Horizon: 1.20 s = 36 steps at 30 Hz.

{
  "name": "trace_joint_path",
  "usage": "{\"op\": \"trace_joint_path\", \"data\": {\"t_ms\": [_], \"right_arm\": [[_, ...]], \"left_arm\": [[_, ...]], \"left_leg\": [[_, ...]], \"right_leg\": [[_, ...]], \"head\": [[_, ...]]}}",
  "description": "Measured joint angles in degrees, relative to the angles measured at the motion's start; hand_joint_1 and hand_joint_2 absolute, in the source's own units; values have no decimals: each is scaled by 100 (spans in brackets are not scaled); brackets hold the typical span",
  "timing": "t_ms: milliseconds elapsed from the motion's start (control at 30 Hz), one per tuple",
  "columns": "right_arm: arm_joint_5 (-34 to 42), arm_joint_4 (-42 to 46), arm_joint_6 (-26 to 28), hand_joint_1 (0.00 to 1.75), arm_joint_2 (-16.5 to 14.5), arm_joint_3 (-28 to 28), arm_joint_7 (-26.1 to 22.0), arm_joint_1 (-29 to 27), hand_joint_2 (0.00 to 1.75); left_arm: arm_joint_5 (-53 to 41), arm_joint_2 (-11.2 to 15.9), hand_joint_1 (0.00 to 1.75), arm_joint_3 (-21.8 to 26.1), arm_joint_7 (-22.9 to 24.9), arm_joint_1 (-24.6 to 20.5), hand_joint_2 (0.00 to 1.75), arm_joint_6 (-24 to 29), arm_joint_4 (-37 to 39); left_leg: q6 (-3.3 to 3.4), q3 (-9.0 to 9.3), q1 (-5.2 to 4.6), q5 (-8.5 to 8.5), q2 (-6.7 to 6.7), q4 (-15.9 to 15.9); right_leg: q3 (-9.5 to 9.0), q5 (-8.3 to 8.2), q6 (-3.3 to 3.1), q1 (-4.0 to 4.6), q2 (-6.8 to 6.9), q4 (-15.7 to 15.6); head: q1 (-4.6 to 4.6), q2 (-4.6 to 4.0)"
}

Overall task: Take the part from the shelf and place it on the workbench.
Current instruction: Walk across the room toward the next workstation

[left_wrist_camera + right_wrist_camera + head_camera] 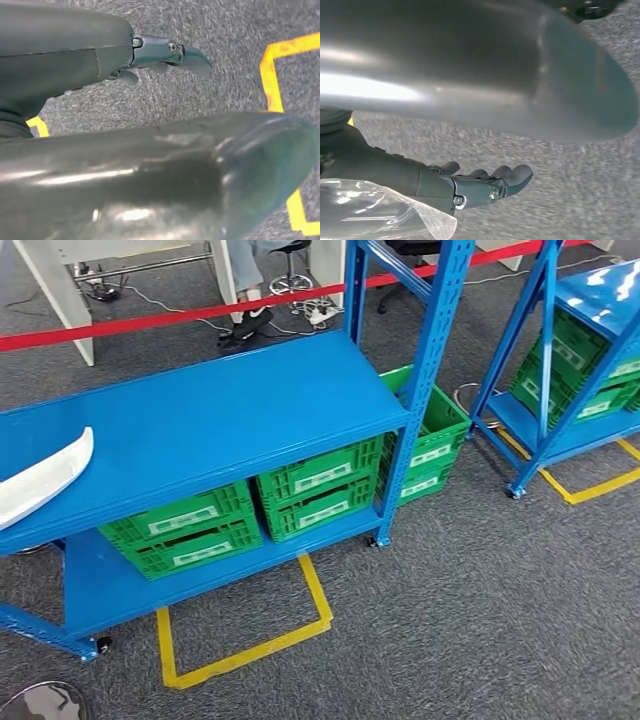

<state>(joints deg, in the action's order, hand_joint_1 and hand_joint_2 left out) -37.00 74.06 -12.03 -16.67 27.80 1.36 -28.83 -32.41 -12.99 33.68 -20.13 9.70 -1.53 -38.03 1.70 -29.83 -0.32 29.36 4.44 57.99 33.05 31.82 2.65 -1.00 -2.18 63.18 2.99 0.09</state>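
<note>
You'll see the curved white plastic part lying on the blue metal shelf, far from both hands: left hand and right hand hang empty, fingers extended, above grey carpet.

Shelf: blue painted metal, smooth w/ slight sheen. Part: white, smooth, looks like glossy plastic. Crates: green ribbed plastic, matt, w/ pale labels. Floor: grey carpet, rough nap; tape yellow, flat. Left hand and right hand: dark grey, smooth, semi-gloss. Clear crinkly film by right hand.
</note>
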Motion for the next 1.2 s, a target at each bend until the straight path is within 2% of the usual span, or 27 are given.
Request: {"op": "trace_joint_path", "data": {"t_ms": [33,67,133,167,233,300,333,367,400,433,467,500,567,600,633,667,733,800,833,867,900,933,967,1033,1100,1167,1200], "right_arm": [[0,-2,-1,0,2,-1,0,-2,0],[0,-3,-1,0,2,-2,0,-3,0],[1,-1,-1,0,7,-4,0,7,0],[1,1,0,0,10,-5,-1,12,0],[3,3,0,0,15,-7,-2,9,0],[2,3,-3,0,16,-11,-2,-8,0],[2,3,-4,0,16,-12,-2,-12,0],[1,3,-3,0,16,-12,-1,-11,0],[1,3,-3,0,17,-11,-1,-9,0],[2,4,-2,0,17,-10,-1,-7,0],[2,4,-2,0,17,-10,0,-7,0],[2,3,-3,0,17,-10,-1,-7,0],[2,3,-3,0,17,-11,-1,-4,0],[2,3,-3,0,17,-12,-1,2,0],[2,4,-3,0,17,-14,-1,13,0],[2,7,-4,0,17,-16,-2,27,0],[3,13,-3,0,17,-19,-8,41,0],[2,13,-2,0,17,-16,-5,25,0],[3,10,-2,0,17,-15,1,12,0],[12,9,0,0,17,-15,9,1,0],[27,8,5,0,18,-18,17,-7,0],[48,8,14,0,21,-22,28,-11,0],[73,8,26,0,28,-27,38,-14,0],[118,7,52,0,46,-39,52,-20,0],[162,5,82,0,60,-67,73,-35,0],[225,4,135,0,80,-112,103,-46,0],[267,4,165,0,95,-139,115,-45,0]], "left_arm": [[0,-2,0,-1,0,-3,0,0,0],[0,-2,0,-1,0,-3,0,0,0],[-1,0,0,-2,0,12,0,1,0],[-1,6,0,-2,0,23,0,1,0],[-1,18,0,-2,-1,20,0,2,0],[-2,20,0,-5,-2,-1,0,1,0],[-2,18,0,-8,-2,-3,0,1,0],[-2,16,0,-10,-2,1,0,0,0],[-2,15,0,-11,-2,10,0,0,0],[-2,14,0,-11,-2,19,0,0,0],[-2,15,0,-11,-2,25,0,0,0],[-2,17,0,-11,-2,23,0,0,0],[-2,22,0,-12,-2,3,0,0,0],[-2,24,0,-13,-2,-2,0,0,0],[-2,25,0,-13,-2,3,0,0,0],[-2,22,0,-13,-2,15,0,0,0],[-2,21,0,-13,-2,26,0,1,-1],[-1,23,0,-13,-3,3,0,2,-2],[-1,25,0,-13,-3,-5,0,2,-2],[1,23,0,-14,-2,-2,0,-1,-1],[4,20,0,-21,-2,8,0,-5,-1],[11,19,0,-31,-1,20,0,-10,-1],[23,17,0,-44,-1,28,0,-15,-1],[51,17,0,-78,2,34,0,-20,-2],[80,23,0,-114,5,38,0,-20,-3],[119,34,0,-145,7,63,0,-14,-5],[146,41,0,-167,8,80,0,-6,-8]], "left_leg": [[-30,11,-4,19,71,6],[-63,10,-5,31,130,7],[-125,0,7,29,239,-5],[-156,-7,10,43,227,9],[-221,-131,6,219,4,279],[-281,-488,20,571,-296,983],[-302,-684,34,707,-363,1354],[-315,-815,46,743,-393,1588],[-319,-838,55,653,-411,1602],[-312,-751,58,465,-438,1395],[-288,-577,52,232,-515,1026],[-251,-384,26,67,-675,628],[-179,-147,-27,-56,-901,137],[-152,-124,-49,-32,-929,76],[-128,-131,-50,-41,-851,56],[-100,-123,-35,-62,-781,23],[-34,-95,11,-113,-643,-49],[-2,-90,38,-135,-494,-70],[4,-93,39,-133,-409,-70],[6,-85,38,-128,-323,-69],[6,-71,38,-119,-239,-68],[1,-50,39,-106,-155,-66],[-12,-25,41,-91,-72,-63],[-62,-9,36,-46,84,-32],[-131,-42,36,-20,219,-3],[-195,-67,58,-22,310,0],[-224,-86,60,5,233,40]], "right_leg": [[-111,-108,-16,-10,-92,-266],[-189,-138,-42,-12,-156,-403],[-247,-127,-121,-1,-93,-442],[-273,-136,-161,-4,-34,-459],[-298,-144,-235,-25,108,-497],[-315,-118,-283,-23,273,-508],[-320,-102,-292,-20,355,-507],[-329,-84,-296,-17,433,-507],[-337,-62,-290,-16,505,-507],[-356,-36,-279,-15,576,-507],[-384,-4,-264,-14,645,-508],[-420,32,-240,-8,711,-508],[-493,95,-184,12,832,-511],[-525,111,-156,21,893,-524],[-575,117,-129,28,957,-545],[-608,131,-99,27,953,-560],[-577,279,-51,19,681,-398],[-247,607,-31,4,335,238],[-24,743,-22,2,269,631],[168,790,-15,0,244,921],[279,719,-10,-1,233,1015],[290,539,-9,-5,223,893],[205,283,-11,-13,183,580],[-30,-98,-30,-46,-60,-108],[-159,-175,-69,-57,-218,-402],[-196,-174,-137,-45,-120,-430],[-206,-180,-174,-46,-64,-441]], "head": [[-2,0],[1,0],[-2,0],[-2,0],[-46,0],[-90,0],[-90,0],[-91,0],[-91,0],[-92,0],[-92,0],[-92,0],[-85,0],[-85,0],[-85,0],[-83,0],[-70,0],[-56,0],[-55,0],[-56,0],[-58,0],[-57,0],[-57,0],[-56,0],[-58,0],[-58,0],[-63,0]]}}
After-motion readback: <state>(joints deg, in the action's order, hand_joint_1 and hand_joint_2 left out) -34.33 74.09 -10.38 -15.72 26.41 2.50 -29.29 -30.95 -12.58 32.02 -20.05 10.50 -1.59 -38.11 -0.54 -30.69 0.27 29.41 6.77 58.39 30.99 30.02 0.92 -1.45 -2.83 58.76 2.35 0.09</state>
